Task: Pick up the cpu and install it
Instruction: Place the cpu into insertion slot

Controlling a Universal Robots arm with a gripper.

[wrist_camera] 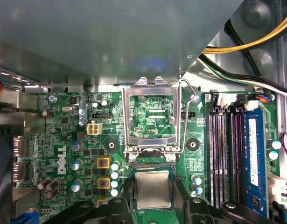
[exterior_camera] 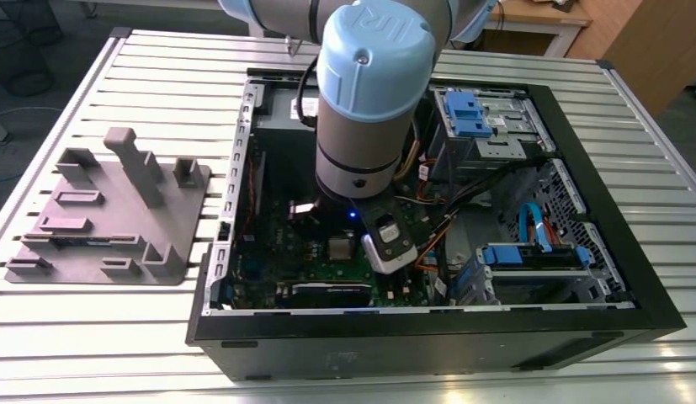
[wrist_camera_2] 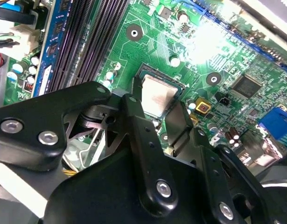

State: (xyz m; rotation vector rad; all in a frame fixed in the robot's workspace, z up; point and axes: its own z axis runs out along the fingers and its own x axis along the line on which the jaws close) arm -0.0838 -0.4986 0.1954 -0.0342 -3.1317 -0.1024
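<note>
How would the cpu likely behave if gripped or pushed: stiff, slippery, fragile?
The cpu is a thin flat square with a metal top, so probably rigid, light, and unlikely to roll or tip. Its smooth top looks slippery, leaving thin edges to grip. It seems to lie inside the socket rim, so a sideways push would probably jam rather than slide.

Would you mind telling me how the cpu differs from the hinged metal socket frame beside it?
The cpu is a solid silvery-grey plate; the socket frame is a shiny open window with the green motherboard showing through. The cpu lies flat on the motherboard; the socket frame is swung open, not closed over the cpu. Both are squarish metal parts.
</note>
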